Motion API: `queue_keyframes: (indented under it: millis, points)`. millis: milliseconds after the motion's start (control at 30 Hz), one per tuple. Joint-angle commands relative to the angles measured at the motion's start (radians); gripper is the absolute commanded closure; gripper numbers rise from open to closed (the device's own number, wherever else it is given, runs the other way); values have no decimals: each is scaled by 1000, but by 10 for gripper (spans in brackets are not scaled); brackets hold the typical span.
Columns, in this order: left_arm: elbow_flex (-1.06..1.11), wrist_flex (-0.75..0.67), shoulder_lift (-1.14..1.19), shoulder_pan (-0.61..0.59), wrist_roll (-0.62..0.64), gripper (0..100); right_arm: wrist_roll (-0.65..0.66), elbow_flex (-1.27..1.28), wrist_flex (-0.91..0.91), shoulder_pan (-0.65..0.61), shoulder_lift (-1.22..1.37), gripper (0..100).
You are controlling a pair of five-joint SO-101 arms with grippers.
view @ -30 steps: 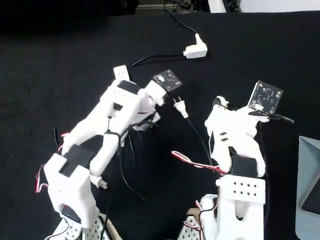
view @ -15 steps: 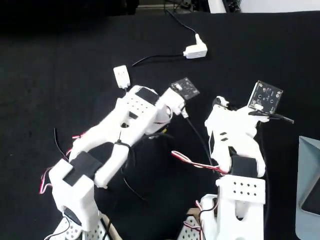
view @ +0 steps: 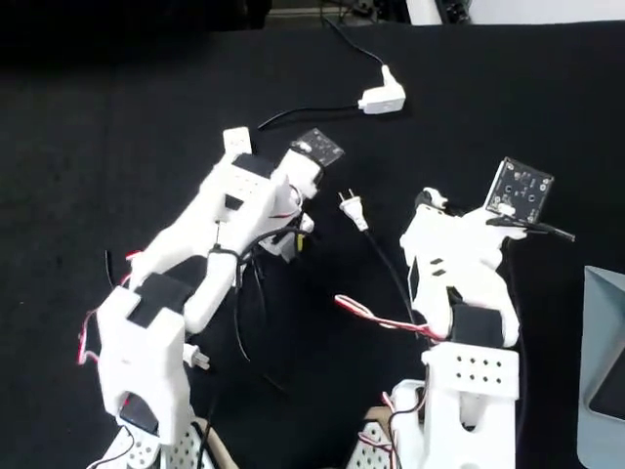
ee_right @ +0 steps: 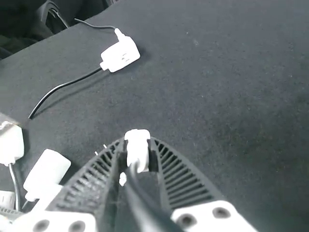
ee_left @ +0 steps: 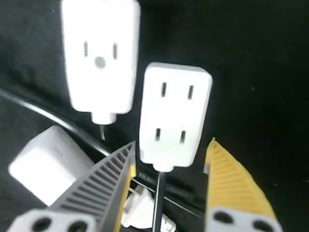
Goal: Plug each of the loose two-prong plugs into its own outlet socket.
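Plug status, high view: one loose plug lies on the black table near the centre, with its prongs toward 11 o'clock. Its cord trails toward 5 o'clock between the two arms. The left arm extends toward 1 o'clock, with its wrist at 9 o'clock of the loose plug. A corded outlet rests at 12 o'clock, well apart from both arms. Left wrist view: the left gripper stands part open and holds nothing. Its fingers sit either side of a two-socket outlet block, and a grounded outlet lies just beside that block. Probable fault: an off-centre closure would skid or twist the unanchored outlet block, or catch the grounded outlet. Right wrist view: the right gripper is clamped on a white plug. The prongs are hidden, so their alignment cannot be confirmed. Probable fault: the corded outlet appears not to be fixed down, so misaligned prongs would push it across the table rather than seat. The dark lead behind the white plug could also snag as the arm travels.
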Motion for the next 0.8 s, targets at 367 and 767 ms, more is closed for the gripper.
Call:
queue_keyframes:
  millis: [367,767]
  points:
    - [-42,-6,5,67,3,806,-6,-56,-17,-17,2,986]
    - [159,-14,-38,162,3,816,-5,-56,-15,-14,2,986]
